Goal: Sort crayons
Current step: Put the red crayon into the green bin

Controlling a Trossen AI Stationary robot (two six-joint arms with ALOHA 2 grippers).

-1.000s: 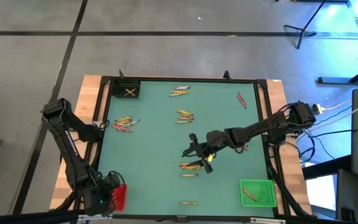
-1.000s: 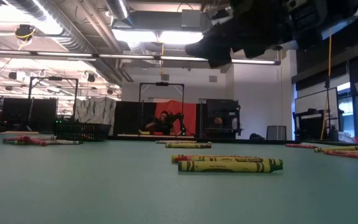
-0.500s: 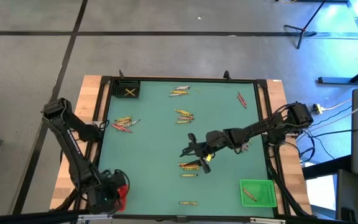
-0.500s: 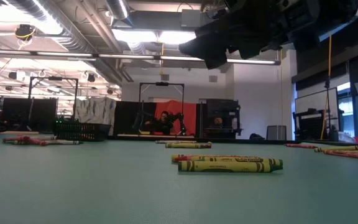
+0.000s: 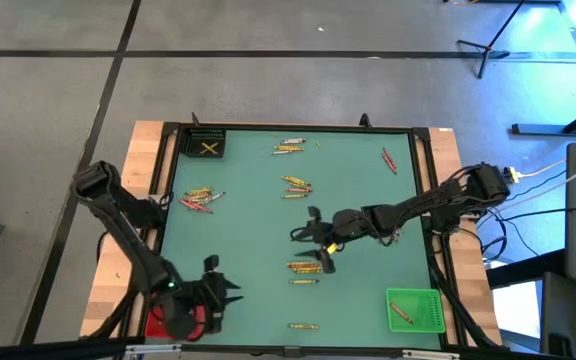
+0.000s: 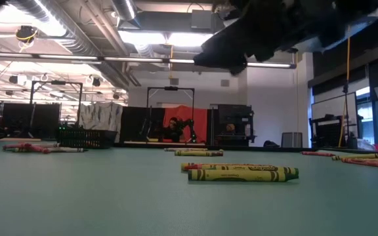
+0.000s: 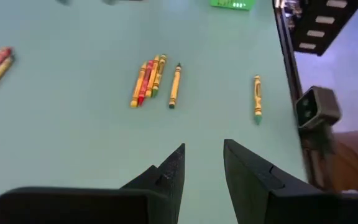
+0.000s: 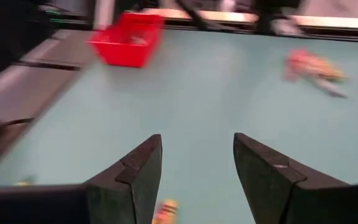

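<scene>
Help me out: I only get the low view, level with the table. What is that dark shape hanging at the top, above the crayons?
Observer: Seen from above, it is the right gripper, over the middle of the table, right by a small bundle of crayons.
Operator: Is it holding one?
Observer: No. Its wrist view shows the fingers spread apart with nothing between them.
Operator: Where is the other arm?
Observer: The left gripper is at the bottom-left corner of the high view, next to a red bin. Its fingers are also apart and empty.
</scene>
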